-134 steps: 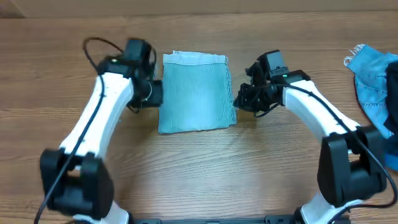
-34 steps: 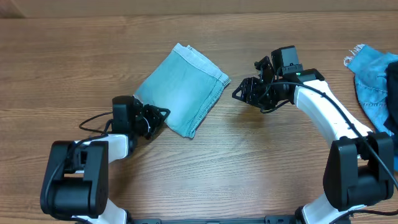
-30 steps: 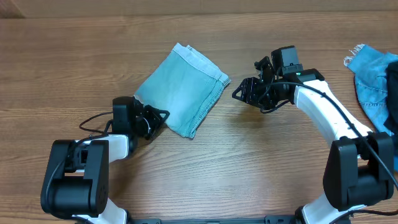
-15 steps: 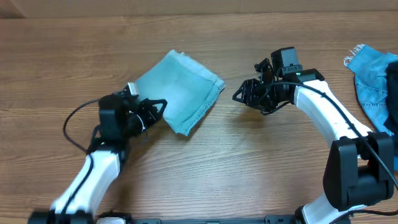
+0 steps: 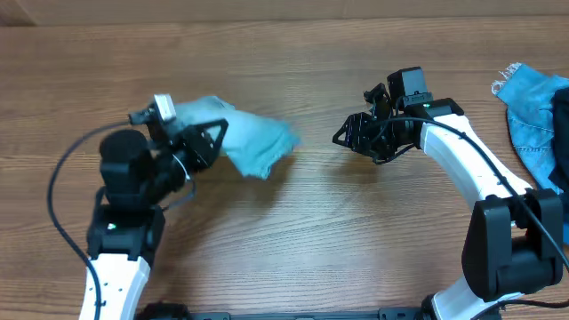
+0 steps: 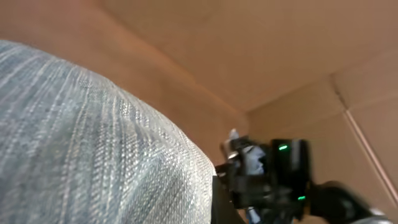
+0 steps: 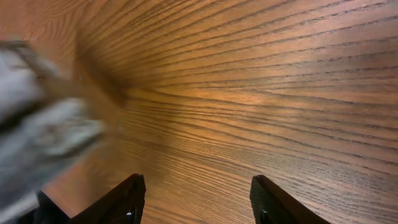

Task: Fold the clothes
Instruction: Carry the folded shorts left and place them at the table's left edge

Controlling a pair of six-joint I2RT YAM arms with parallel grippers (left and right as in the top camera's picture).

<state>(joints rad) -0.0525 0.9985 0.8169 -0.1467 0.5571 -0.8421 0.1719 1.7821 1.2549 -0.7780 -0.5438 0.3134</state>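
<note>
Working over a brown wood-grain tabletop, grain laid 9 to 3 in the overhead view. Noted plain tan cardboard-like walls behind, in the left wrist view, meeting at a corner crease.

Found the pale light-blue folded denim garment at about 10 o'clock from table centre, motion-blurred, seemingly raised off the wood. Long axis roughly 9 to 3, dipping a little toward 4. Free end pointing at 3 o'clock, toward the right gripper; held end at 9. Filling the left half of the left wrist view as close grey-blue weave.

Logged the left gripper clamped on the garment's 9 o'clock edge, fingers mostly buried in cloth.

Logged the right gripper at 2 o'clock from centre, well apart from the garment, holding nothing. Black fingertips spread wide in the right wrist view, bare wood between.

Spotted a medium-blue denim pile with a frayed white edge at the far 3 o'clock margin, partly cut off by the frame, well apart from both grippers.
</note>
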